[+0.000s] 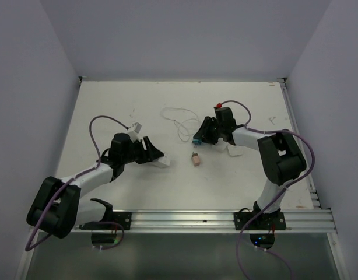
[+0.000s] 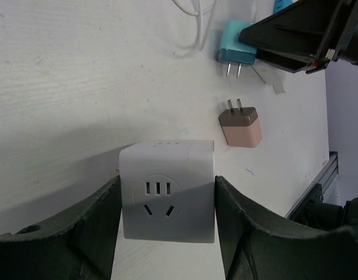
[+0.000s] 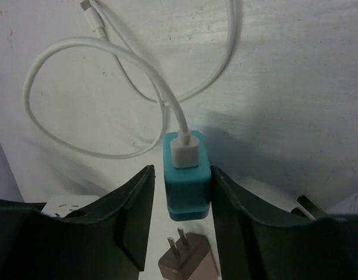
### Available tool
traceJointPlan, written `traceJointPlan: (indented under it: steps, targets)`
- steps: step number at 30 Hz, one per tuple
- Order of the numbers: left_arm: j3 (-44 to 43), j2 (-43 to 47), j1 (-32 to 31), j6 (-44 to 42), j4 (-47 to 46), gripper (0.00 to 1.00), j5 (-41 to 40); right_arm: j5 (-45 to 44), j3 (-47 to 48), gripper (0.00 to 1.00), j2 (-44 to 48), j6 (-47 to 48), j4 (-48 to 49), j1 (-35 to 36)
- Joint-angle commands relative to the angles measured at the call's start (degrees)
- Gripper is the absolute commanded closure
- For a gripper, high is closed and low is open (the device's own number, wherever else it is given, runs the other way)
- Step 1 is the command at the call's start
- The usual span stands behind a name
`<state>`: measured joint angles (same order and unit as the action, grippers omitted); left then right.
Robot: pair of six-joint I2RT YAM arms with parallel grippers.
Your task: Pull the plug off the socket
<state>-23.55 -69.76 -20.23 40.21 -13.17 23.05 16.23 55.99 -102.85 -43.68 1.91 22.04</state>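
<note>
One hold: my left gripper (image 1: 158,156) clamps socket (image 2: 167,189); right gripper (image 3: 182,201) lets go of teal plug (image 3: 188,169), prongs clear. Pull looks done; next, set down.

Black-and-white arms (image 1: 88,175), purple cables (image 1: 106,117)

Socket (image 3: 65,204) mostly hidden behind right end effector (image 3: 182,172)

**Cameras: one overhead, two at the wrists.**
Top view looks down from the near edge of the table (image 1: 109,105); wrist views (close, facing each other) share the teal plug (image 2: 237,49).
</note>
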Motion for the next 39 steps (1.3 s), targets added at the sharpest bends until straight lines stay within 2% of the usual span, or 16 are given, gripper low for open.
traceJointPlan:
  steps: [1, 7, 8, 13, 18, 19, 25, 26, 28, 29, 31, 35, 39]
  targets:
    - [-0.6, -3.3, 1.1, 3.6, -11.3, 1.0, 4.0, 1.2, 0.2, 0.51, 0.1, 1.8, 1.1, -0.4]
    - [-0.4, -10.3, 1.3, 8.0, -20.4, 1.0, 7.9, -3.0, 0.8, 0.31, 3.2, 6.2, -5.0, -0.8]
    - [-0.4, -11.7, 1.3, 8.2, -21.0, 1.0, 8.4, -3.9, 0.8, 0.25, 5.1, 7.9, -6.0, -0.7]
    - [0.5, -13.6, 1.3, 8.5, -22.3, 0.99, 8.2, -8.9, 0.8, 0.11, 13.8, 13.6, -12.3, -0.8]
    - [2.0, -13.0, 1.4, 7.6, -20.0, 0.81, 5.3, -13.1, 1.8, 0.07, 26.8, 18.1, -18.6, -0.8]
    - [2.3, -12.6, 1.5, 7.3, -19.2, 0.79, 4.1, -14.3, 1.8, 0.02, 28.5, 19.1, -19.3, -0.8]
    - [4.0, -8.8, 4.1, 5.9, -15.3, 0.5, 2.6, -17.5, 2.1, 0.01, 40.9, 22.8, -24.9, -0.8]
    - [3.9, -7.9, 5.0, 5.0, -14.2, 0.4, 2.1, -19.2, 2.2, 0.01, 41.9, 23.4, -25.7, -0.8]
    - [3.4, -4.8, 5.9, 4.2, -10.8, 0.29, 0.7, -21.5, 2.5, 0.01, 45.4, 24.9, -28.2, -0.8]
    - [3.1, -3.8, 6.5, 3.2, -9.8, 0.19, 0.1, -22.4, 2.6, 0.01, 46.6, 25.4, -28.9, -0.8]
    - [1.6, -0.8, 6.9, 2.1, -5.7, 0.09, -1.7, -24.5, 3.1, 0.01, 49.5, 26.4, -30.6, -0.8]
    - [-1.7, 3.7, 6.9, -1.4, 1.2, 0.01, -4.3, -28.4, 4.5, 0.01, 53.4, 27.5, -33.5, -0.8]
    - [-5.7, 9.5, 6.9, -4.5, 11.1, 0.0, -8.5, -33.0, 7.4, 0.01, 57.1, 29.2, -36.9, -0.8]
